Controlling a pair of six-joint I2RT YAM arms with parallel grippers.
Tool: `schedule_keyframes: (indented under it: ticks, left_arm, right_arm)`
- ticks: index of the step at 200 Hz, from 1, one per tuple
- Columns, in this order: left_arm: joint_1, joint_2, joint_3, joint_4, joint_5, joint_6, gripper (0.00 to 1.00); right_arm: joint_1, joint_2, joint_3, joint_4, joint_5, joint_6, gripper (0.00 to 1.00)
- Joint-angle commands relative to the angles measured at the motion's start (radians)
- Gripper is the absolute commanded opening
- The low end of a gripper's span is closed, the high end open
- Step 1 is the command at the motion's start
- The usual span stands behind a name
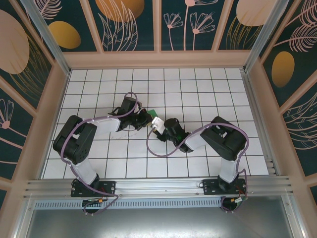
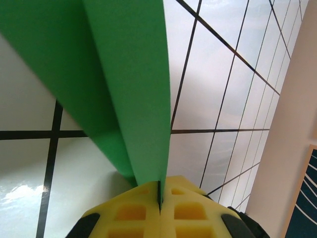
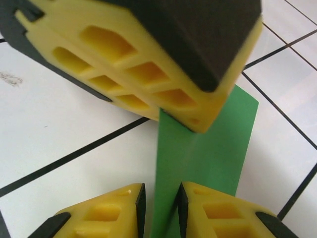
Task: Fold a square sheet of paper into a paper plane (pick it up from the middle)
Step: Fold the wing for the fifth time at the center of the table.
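At the left of the top view, the left arm is reaching toward the middle of the tiled table (image 1: 198, 89). The left gripper (image 1: 143, 119) is sitting just beside the right gripper (image 1: 159, 126), and their dark bodies are merging, so the fingers are hard to separate there. Between them a small corner of the green paper (image 1: 154, 113) is peeking out, with the rest lying hidden under the 2 wrists.

In the left wrist view, the left gripper's 2 yellow fingers (image 2: 133, 210) are pressing together with no gap, pinching the paper in their seam. The folded sheet is fanning away from them in 2 layers, and the top edge of the view is cutting off its far end.

In the right wrist view, the right gripper's fingers (image 3: 114, 208) are standing a narrow gap apart, 1 on either side of the paper strip. Whether their pads are touching it is hard to tell. The left gripper's blurred yellow block is covering the strip's upper part.
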State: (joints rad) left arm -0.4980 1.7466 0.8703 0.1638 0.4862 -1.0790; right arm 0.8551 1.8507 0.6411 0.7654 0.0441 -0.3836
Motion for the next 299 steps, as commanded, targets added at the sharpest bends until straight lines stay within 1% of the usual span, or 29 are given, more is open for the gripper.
schedule_keyframes:
  ticks: [1, 34, 52, 69, 114, 117, 129, 164, 211, 217, 244, 257, 277, 289, 299]
  left_arm:
    - [-0.005, -0.025, 0.023, -0.032, -0.018, 0.021, 0.05]
    - [-0.005, -0.026, 0.023, -0.053, -0.042, 0.037, 0.07]
    - [-0.005, -0.027, 0.021, -0.055, -0.04, 0.038, 0.03]
    - [-0.005, -0.027, 0.017, -0.055, -0.039, 0.04, 0.02]
    - [-0.005, -0.027, 0.01, -0.058, -0.028, 0.046, 0.01]
    - [-0.005, -0.051, 0.01, -0.06, -0.028, 0.047, 0.01]
    - [-0.004, -0.055, 0.009, -0.061, -0.025, 0.048, 0.01]
    - [-0.005, -0.055, 0.01, -0.06, -0.021, 0.046, 0.01]
    - [-0.003, -0.054, 0.012, -0.063, -0.022, 0.046, 0.02]
    - [-0.004, -0.054, 0.012, -0.063, -0.022, 0.045, 0.02]
    - [0.0, -0.064, 0.022, -0.075, -0.025, 0.053, 0.07]
    - [0.012, -0.076, 0.027, -0.084, -0.033, 0.063, 0.17]
    - [0.048, -0.115, 0.022, -0.09, -0.049, 0.071, 0.27]
    - [0.074, -0.145, 0.011, -0.09, -0.067, 0.071, 0.31]
    - [0.097, -0.173, 0.0, -0.097, -0.097, 0.071, 0.35]
  right_arm:
    - [-0.012, -0.006, 0.018, -0.026, -0.068, 0.023, 0.26]
    - [-0.026, -0.022, 0.021, -0.043, -0.104, 0.057, 0.25]
    - [-0.034, -0.031, 0.02, -0.047, -0.119, 0.074, 0.3]
    - [-0.04, -0.043, 0.016, -0.042, -0.119, 0.081, 0.34]
    - [-0.051, -0.068, -0.013, 0.028, -0.099, 0.06, 0.37]
    - [-0.052, -0.068, -0.014, 0.034, -0.095, 0.057, 0.37]
    - [-0.05, -0.07, -0.027, 0.07, -0.089, 0.045, 0.37]
    - [-0.05, -0.049, -0.026, 0.084, -0.091, -0.008, 0.35]
    - [-0.05, -0.031, -0.022, 0.095, -0.098, -0.031, 0.29]
    - [-0.05, -0.03, -0.019, 0.092, -0.098, -0.033, 0.27]
    - [-0.049, -0.022, -0.009, 0.07, -0.101, -0.034, 0.15]
    - [-0.05, -0.024, -0.006, 0.059, -0.108, -0.022, 0.11]
    - [-0.053, -0.035, 0.001, 0.036, -0.132, 0.01, 0.05]
    - [-0.056, -0.04, 0.005, 0.021, -0.148, 0.043, 0.01]
    - [-0.057, -0.041, 0.013, 0.004, -0.158, 0.076, 0.0]
